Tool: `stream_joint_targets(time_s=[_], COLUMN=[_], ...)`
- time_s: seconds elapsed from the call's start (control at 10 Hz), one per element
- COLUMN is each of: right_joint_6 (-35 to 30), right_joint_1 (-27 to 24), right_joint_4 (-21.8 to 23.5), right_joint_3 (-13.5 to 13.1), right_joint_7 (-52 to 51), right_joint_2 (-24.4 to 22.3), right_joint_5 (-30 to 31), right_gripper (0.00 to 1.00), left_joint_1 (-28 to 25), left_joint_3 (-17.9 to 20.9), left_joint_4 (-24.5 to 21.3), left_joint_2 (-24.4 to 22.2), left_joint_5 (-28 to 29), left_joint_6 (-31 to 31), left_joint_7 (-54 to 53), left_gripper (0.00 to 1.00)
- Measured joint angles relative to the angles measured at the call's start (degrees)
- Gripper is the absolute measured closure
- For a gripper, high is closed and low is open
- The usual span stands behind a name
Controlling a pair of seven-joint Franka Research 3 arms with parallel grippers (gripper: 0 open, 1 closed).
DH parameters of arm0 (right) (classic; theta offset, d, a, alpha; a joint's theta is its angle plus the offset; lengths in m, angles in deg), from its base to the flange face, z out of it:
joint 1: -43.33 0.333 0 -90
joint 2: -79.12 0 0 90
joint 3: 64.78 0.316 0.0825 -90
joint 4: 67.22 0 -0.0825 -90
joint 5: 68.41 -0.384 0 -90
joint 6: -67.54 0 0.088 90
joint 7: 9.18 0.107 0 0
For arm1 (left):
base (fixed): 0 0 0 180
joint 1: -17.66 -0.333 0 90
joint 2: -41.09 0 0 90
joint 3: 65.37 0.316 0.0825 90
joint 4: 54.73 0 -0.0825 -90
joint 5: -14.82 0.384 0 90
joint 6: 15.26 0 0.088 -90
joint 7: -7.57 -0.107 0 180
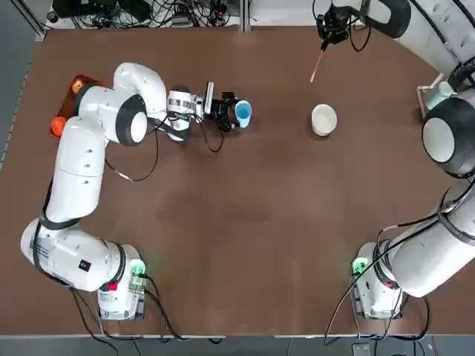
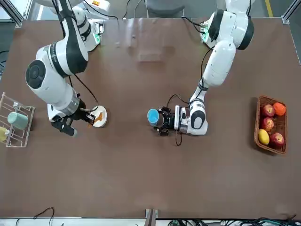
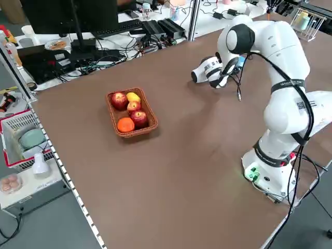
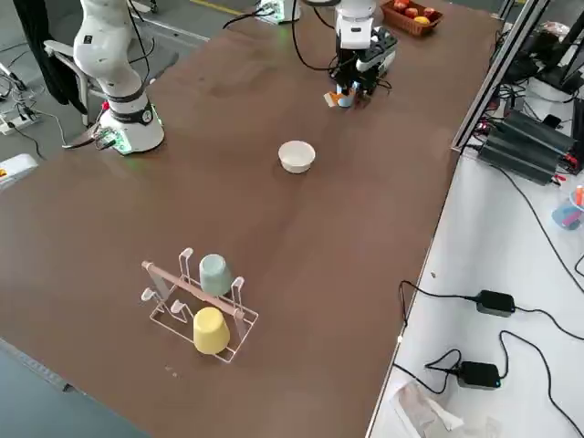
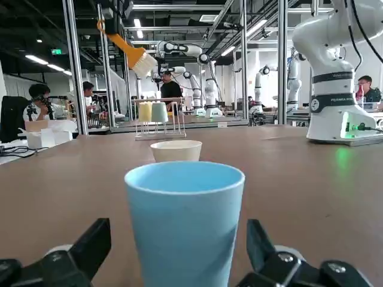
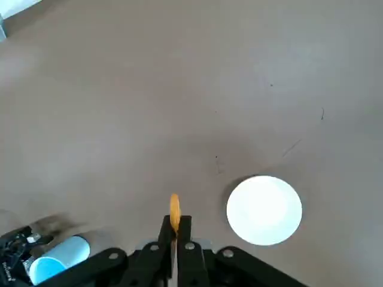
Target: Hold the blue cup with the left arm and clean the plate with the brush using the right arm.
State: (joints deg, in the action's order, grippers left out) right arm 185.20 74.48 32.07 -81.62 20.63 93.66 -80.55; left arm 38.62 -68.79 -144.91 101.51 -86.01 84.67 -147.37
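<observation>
The brown surface (image 1: pixel 245 222) carried everything. In the top view, a wicker basket (image 2: pixel 270 125) at about 9 o'clock held apples, a lemon and an orange. At 3 o'clock a wire rack (image 4: pixel 196 306) held a teal-green cup (image 4: pixel 214 271) and a yellow cup (image 4: pixel 210 330). The left gripper (image 1: pixel 226 113) lay level near 11 o'clock, fingers spread wide either side of the upright, empty blue cup (image 1: pixel 243 113). The empty plate (image 1: pixel 323 119) sat at 1 o'clock. Above it, the right gripper (image 1: pixel 326 33) was clenched on the orange-handled brush (image 1: pixel 317 63).
</observation>
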Motion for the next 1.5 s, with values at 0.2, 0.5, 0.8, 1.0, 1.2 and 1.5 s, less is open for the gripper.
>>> stream_joint_targets(time_s=[0.2,0.5,0.8,1.0,1.2,1.5], right_joint_6=[3.05,3.46,6.74,21.11,29.85,30.16], right_joint_1=[-0.04,-2.60,-5.03,-4.77,-4.42,-4.66], right_joint_4=[3.52,6.47,11.04,19.53,26.74,28.99], right_joint_3=[0.02,-0.04,-0.04,0.35,0.63,0.43], right_joint_7=[-2.71,-12.96,-17.47,-17.54,-17.54,-17.54], right_joint_2=[-0.62,-1.98,-5.08,-7.18,-8.50,-9.22], right_joint_5=[-0.02,-4.87,-7.15,-10.20,-14.36,-15.99], right_gripper=[0.95,0.95,0.95,0.95,0.95,0.95], left_joint_1=[-0.10,-0.55,-1.99,-2.90,-3.26,-5.95], left_joint_3=[0.13,0.16,0.18,0.18,0.19,0.28], left_joint_4=[-0.59,-0.92,-2.36,-3.23,-3.55,-5.41], left_joint_2=[-0.33,-0.49,-1.54,-2.15,-2.34,-4.85], left_joint_5=[0.06,0.51,2.26,2.87,3.12,6.05], left_joint_6=[0.00,0.00,0.00,-0.03,-0.03,-0.03], left_joint_7=[0.00,0.00,0.00,0.00,0.00,-0.15], left_gripper=[0.00,0.00,0.00,0.00,0.00,0.00])
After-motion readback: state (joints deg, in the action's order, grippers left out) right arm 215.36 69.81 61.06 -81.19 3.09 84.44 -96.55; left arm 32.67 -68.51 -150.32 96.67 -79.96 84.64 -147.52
